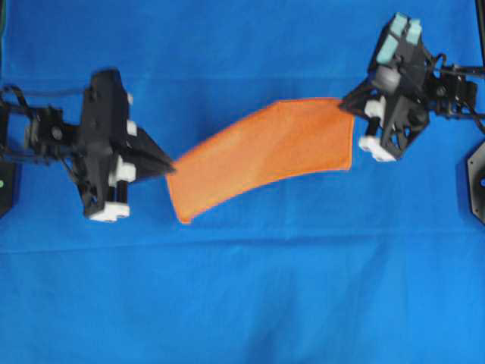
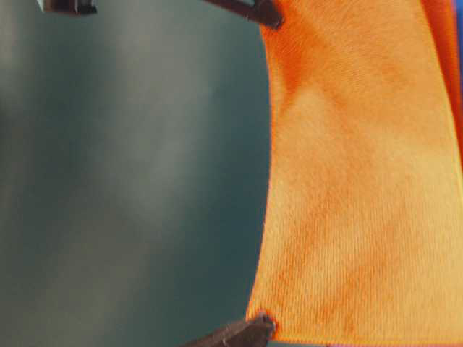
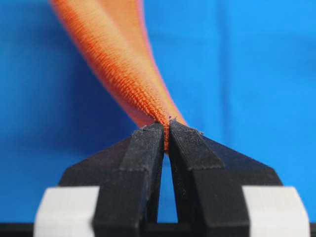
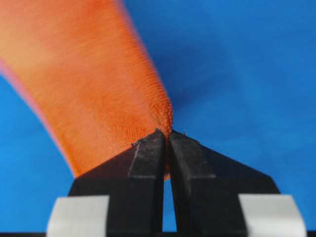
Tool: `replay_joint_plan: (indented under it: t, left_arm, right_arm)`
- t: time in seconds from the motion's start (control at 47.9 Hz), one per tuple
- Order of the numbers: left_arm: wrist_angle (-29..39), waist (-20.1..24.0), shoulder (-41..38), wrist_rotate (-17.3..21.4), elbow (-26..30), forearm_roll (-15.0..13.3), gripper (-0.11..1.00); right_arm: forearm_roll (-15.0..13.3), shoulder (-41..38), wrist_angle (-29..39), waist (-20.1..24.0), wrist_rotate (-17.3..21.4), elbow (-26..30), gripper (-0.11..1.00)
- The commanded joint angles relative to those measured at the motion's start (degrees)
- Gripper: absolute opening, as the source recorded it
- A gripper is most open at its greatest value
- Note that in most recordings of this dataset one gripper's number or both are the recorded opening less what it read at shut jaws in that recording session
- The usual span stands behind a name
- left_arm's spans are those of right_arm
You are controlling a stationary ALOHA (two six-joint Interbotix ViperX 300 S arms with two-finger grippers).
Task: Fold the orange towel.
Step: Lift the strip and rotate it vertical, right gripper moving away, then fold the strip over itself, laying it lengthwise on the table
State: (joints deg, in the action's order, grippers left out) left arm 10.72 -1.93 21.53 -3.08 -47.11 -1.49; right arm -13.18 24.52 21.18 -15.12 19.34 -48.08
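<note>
The orange towel (image 1: 265, 155) hangs stretched between my two grippers above the blue cloth, sagging a little in a curved band. My left gripper (image 1: 168, 168) is shut on its left corner, and in the left wrist view the hem (image 3: 148, 94) runs straight into the pinched tips (image 3: 166, 127). My right gripper (image 1: 346, 106) is shut on the towel's upper right corner; the right wrist view shows the orange towel (image 4: 89, 89) spreading left from the closed tips (image 4: 167, 133). In the table-level view the towel (image 2: 362, 188) fills the right half, with a dark fingertip (image 2: 246, 331) at its lower corner.
The large blue cloth (image 1: 242, 288) covers the whole table under the towel. Black arm bases stand at the left edge (image 1: 7, 182) and the right edge (image 1: 477, 178).
</note>
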Motion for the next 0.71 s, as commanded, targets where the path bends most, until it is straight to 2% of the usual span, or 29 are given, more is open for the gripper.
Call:
replay_joint_plan:
  t: [0.0, 0.188, 0.397, 0.585, 0.689]
  left_arm:
    - [-4.7, -2.0, -1.9, 0.4, 2.8, -0.1, 0.02]
    - [-11.2, -4.4, -8.6, 3.8, 6.9, 0.0, 0.02]
    - [-13.4, -6.4, -15.8, 12.3, 12.7, 0.0, 0.02]
    - [-13.4, -7.4, -19.0, 15.1, 16.8, 0.0, 0.02]
    - [-13.4, -7.5, -19.8, 15.9, 17.9, 0.0, 0.02]
  right_arm:
    - [-2.3, -1.5, -1.1, -3.1, 0.1, 2.9, 0.02]
    - [-6.3, -7.5, -4.5, -7.8, -0.4, 8.1, 0.02]
    - [-9.7, -15.0, -5.6, -10.7, -0.8, 16.3, 0.02]
    - [-11.9, -19.8, -5.6, -10.9, -0.9, 22.3, 0.02]
    - [-12.2, -20.7, -5.6, -10.9, -0.9, 23.7, 0.02]
